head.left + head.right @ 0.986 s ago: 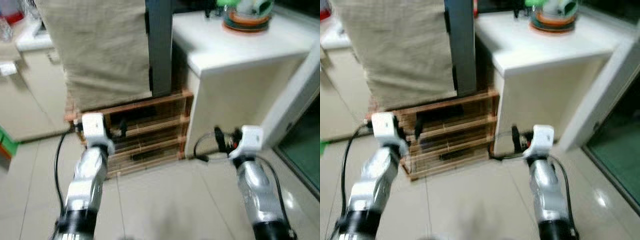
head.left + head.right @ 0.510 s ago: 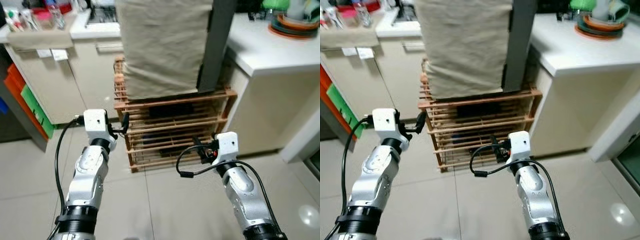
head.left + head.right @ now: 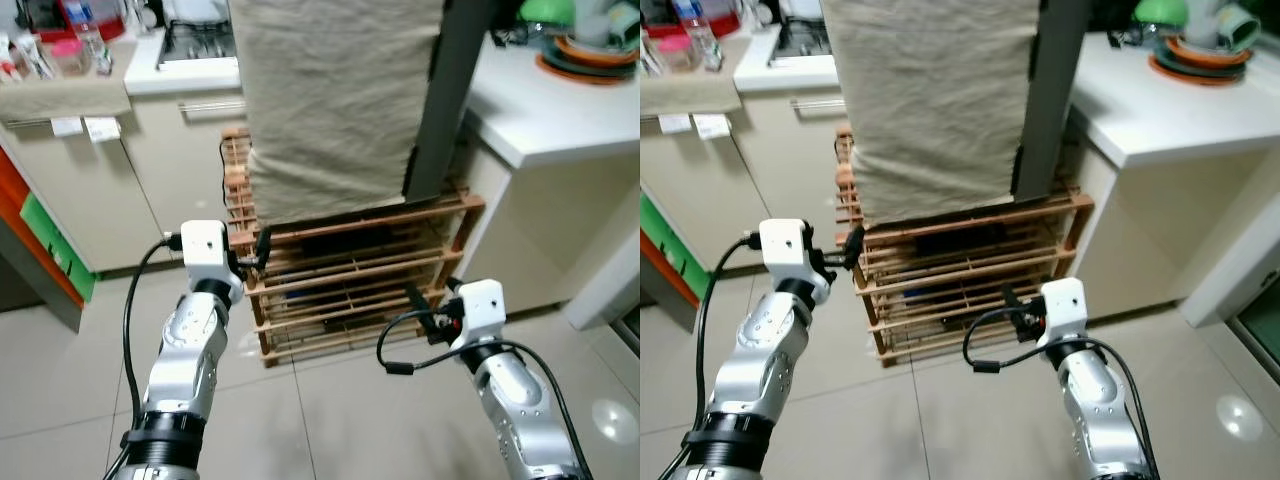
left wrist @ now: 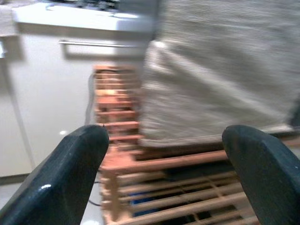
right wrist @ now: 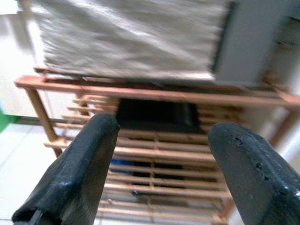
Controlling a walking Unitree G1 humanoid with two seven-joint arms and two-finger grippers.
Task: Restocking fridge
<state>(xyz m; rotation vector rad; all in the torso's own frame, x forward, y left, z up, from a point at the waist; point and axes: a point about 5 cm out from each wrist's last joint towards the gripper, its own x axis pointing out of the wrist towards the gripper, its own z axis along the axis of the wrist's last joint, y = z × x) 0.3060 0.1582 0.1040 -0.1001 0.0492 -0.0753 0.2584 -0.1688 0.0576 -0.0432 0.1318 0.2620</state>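
Note:
A tall fridge (image 3: 330,100) draped in beige cloth, with a dark grey side (image 3: 450,110), stands on a slatted wooden rack (image 3: 350,290) straight ahead. Dark items lie inside the rack (image 5: 157,115). My left gripper (image 3: 262,250) is raised in front of the rack's left corner, its fingers (image 4: 77,161) spread open and empty. My right gripper (image 3: 415,300) hovers low before the rack's right part, its fingers (image 5: 79,173) also open with nothing between them.
A white counter (image 3: 560,130) with stacked bowls (image 3: 590,55) stands to the right of the fridge. At left is a beige cabinet (image 3: 100,180) with a stove top (image 3: 200,45) and bottles (image 3: 75,40). Orange and green panels (image 3: 40,240) sit at far left. Tiled floor (image 3: 330,420) lies below.
The camera has swung left and the blur has gone, so the fridge and rack now sit in the middle. Both arms stay raised and open.

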